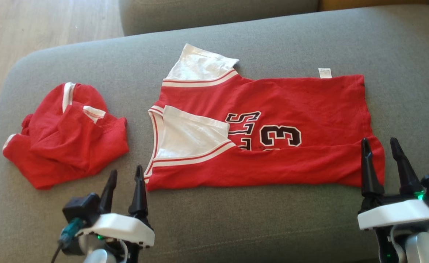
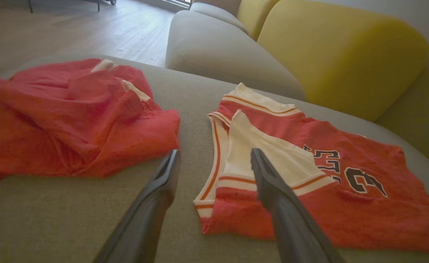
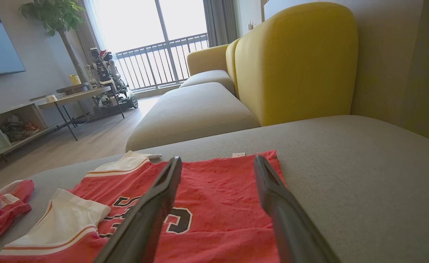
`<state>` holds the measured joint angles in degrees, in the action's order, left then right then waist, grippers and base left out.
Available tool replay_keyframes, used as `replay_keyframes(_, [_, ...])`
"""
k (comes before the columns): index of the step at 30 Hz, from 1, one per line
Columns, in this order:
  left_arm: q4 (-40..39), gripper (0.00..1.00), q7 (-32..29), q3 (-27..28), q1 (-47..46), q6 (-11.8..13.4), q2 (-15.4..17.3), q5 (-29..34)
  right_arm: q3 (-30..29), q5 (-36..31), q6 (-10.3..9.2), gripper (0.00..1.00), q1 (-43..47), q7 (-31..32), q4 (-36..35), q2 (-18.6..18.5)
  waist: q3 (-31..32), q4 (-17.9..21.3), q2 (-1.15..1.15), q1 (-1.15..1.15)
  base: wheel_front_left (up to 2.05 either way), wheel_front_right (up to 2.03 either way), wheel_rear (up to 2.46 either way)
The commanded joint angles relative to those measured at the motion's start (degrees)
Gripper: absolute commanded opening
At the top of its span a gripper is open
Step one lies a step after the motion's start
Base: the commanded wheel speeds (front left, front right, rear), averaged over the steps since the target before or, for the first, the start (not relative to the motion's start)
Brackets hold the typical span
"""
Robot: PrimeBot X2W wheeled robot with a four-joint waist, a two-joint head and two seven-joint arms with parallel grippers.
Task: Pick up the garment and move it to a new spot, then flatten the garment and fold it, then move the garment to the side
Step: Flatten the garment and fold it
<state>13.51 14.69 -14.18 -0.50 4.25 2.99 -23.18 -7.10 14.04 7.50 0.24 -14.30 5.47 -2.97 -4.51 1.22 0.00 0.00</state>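
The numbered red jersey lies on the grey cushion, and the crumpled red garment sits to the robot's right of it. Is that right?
Not quite. The crumpled red garment sits to the robot's left of the numbered red jersey, not its right, as the head view shows. The jersey does lie on the grey cushion.

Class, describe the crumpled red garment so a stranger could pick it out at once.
Start at the grey sofa seat. Two red garments lie on it; take the crumpled garment toward the robot's left. Unlike the flat jersey beside it, it is heaped in folds and shows no number.
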Motion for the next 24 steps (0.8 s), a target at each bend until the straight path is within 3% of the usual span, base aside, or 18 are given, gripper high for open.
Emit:
replay_keyframes(1, [-0.56, 1.0, 0.3, 1.17, -2.63, -0.33, -0.08, 0.18, 1.54, -0.45, -0.01, 1.0, -2.27, -0.64, -2.49, -0.12, -0.48, 0.5, 0.0, 0.0, 0.0, 0.0, 0.0])
replay_keyframes(12, [11.2, 1.0, 0.3, -2.77, -7.35, 0.95, -0.11, -4.27, 2.4, 0.37, -0.01, 1.0, -2.97, -0.45, -3.3, 0.08, -1.24, 3.65, 0.0, 0.0, 0.0, 0.0, 0.0])
replay_keyframes(19, [20.76, 1.0, 0.3, -3.27, -10.64, 6.2, -0.11, -5.86, 2.32, -0.27, -0.01, 1.0, -3.28, -0.4, -4.19, 0.09, -2.02, 6.15, 0.0, 0.0, 0.0, 0.0, 0.0])
replay_keyframes(24, [24.54, 1.0, 0.3, -3.94, -11.92, 6.85, -0.11, -6.64, 1.45, -0.17, -0.01, 1.0, -3.28, -0.3, -4.22, 0.09, -2.37, 6.9, 0.0, 0.0, 0.0, 0.0, 0.0])
